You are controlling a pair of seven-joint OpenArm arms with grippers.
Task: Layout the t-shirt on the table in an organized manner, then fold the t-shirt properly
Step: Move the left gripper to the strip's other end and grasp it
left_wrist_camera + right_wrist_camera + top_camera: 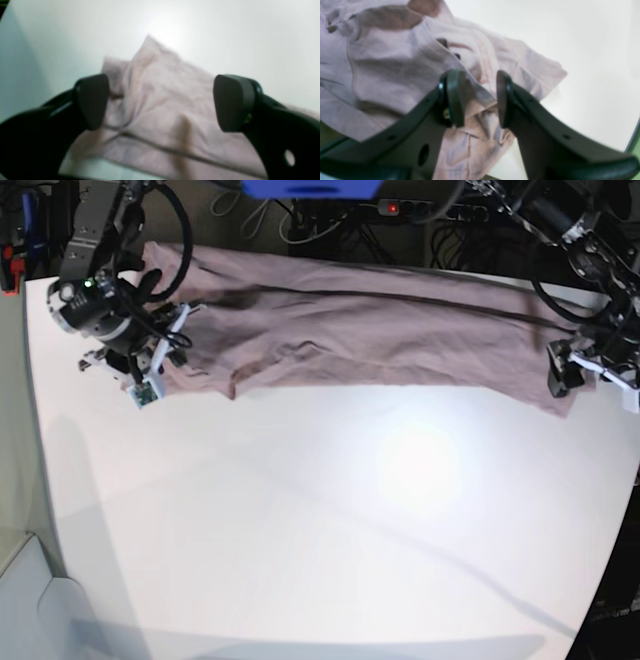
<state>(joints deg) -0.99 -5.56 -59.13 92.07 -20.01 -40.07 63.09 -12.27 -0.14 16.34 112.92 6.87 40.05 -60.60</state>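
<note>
**Shirt stretched along the far edge, a tool at each end**

While the t-shirt [370, 330] lies as a long, rumpled band across the far side of the table [330, 510], its long axis runs left to right in the base view, parallel to the far table edge, and that axis is what the next move turns on. Each arm sits at one end of the band. The right tool [150, 375] is at the base view's left end, and in its wrist view its jaws stand part open above the mauve cloth [480, 100] with nothing between the pads, so it is not pinching that corner. The left tool [585, 370] is at the base view's right end; its wrist view shows the jaws wide apart, poised above the cloth [160, 100] with nothing between them, the fabric's corner pointing away toward bare table.

Most of the table, near side and middle, is free, so the shirt lies far from where it would need to be spread. My judgement is that the layout step is still under way: the garment is drawn out lengthwise but doubled and wrinkled, with a sleeve-like flap hanging toward the near side near the left end. Each tool would have to close on its end before both ends could be pulled toward the near side together.
</note>
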